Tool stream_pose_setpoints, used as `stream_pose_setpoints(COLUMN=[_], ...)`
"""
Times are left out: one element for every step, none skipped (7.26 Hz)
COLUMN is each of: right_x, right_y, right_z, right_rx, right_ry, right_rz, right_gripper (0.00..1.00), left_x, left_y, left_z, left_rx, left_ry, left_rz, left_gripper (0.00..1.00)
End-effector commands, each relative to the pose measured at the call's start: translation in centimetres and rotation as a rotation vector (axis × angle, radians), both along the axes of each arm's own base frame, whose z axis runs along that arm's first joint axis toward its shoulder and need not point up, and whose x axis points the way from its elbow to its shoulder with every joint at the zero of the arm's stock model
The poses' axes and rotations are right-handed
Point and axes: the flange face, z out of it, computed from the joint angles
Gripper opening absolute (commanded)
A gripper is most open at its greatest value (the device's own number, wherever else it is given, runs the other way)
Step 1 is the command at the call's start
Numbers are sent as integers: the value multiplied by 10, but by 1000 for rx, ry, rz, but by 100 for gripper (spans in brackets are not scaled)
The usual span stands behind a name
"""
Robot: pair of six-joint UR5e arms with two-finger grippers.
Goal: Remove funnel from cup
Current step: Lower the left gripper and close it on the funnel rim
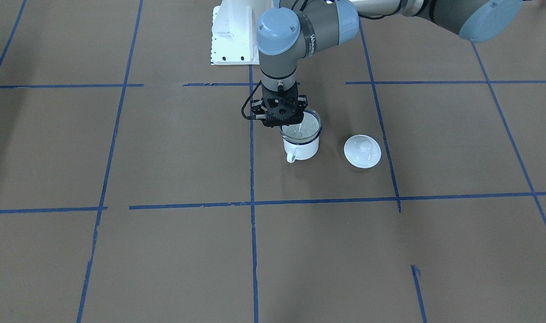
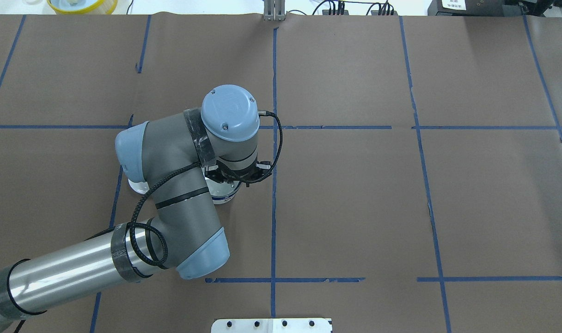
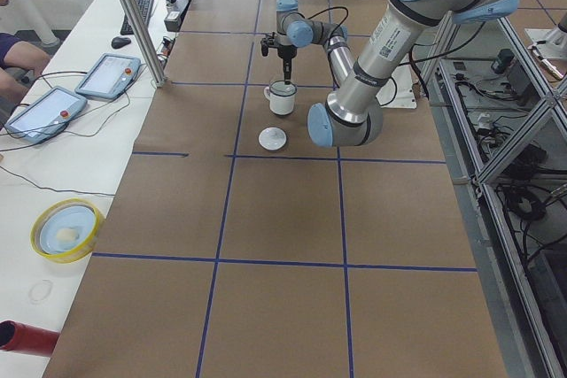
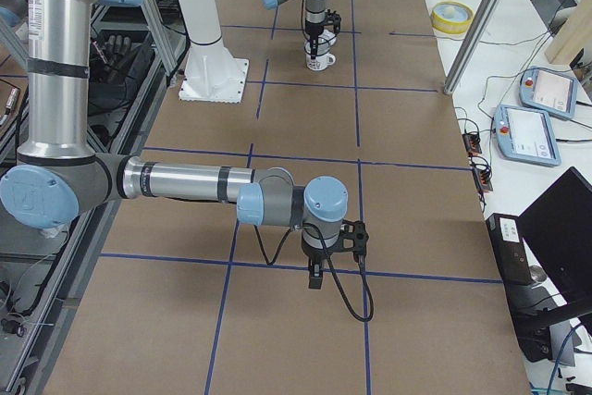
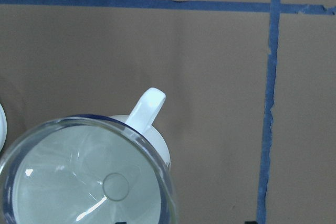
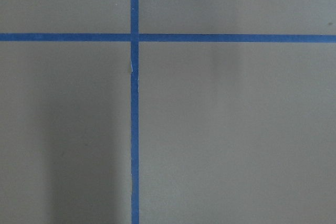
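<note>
The cup (image 1: 302,150) is a white enamel mug with a dark blue rim, standing near the table's middle with its handle (image 5: 148,107) free. The clear funnel (image 1: 303,127) sits in its mouth and fills the lower left of the left wrist view (image 5: 89,182). My left gripper (image 1: 284,124) points down at the funnel's rim on the robot's side. It looks open, with one dark fingertip inside the rim and one outside. My right gripper (image 4: 314,282) hangs low over bare table far from the cup, and I cannot tell whether it is open or shut.
A white domed lid with a knob (image 1: 362,151) lies on the table beside the cup. The white arm base plate (image 1: 232,40) stands behind it. A yellow bowl (image 3: 66,229) and tablets (image 3: 106,75) sit on the side bench.
</note>
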Motion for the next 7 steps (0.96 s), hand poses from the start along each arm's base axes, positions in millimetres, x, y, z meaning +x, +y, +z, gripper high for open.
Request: stream_pose_setpoints(right_x=[0,0,0,0,0,0,0], right_y=[0,0,0,0,0,0,0], right_z=[0,0,0,0,0,0,0], right_rx=[0,0,0,0,0,0,0], right_ry=[0,0,0,0,0,0,0], right_rz=[0,0,0,0,0,0,0], right_gripper=[100,100,100,100,100,100,100], left_x=[-6,-8,-17,-30,-39,-47,-52], left_y=[-1,-1,3,9,9,10,9], left_z=[0,-2,-3,-7,-11,-15,-17], left_rx=[9,8,9,7,7,6,16], left_ry=[-6,-10,-9,-15,-20,-26,-35], left_rz=[-11,-13,-14,-17,-21,-23,-33], left_gripper=[13,13,12,0,0,0,0])
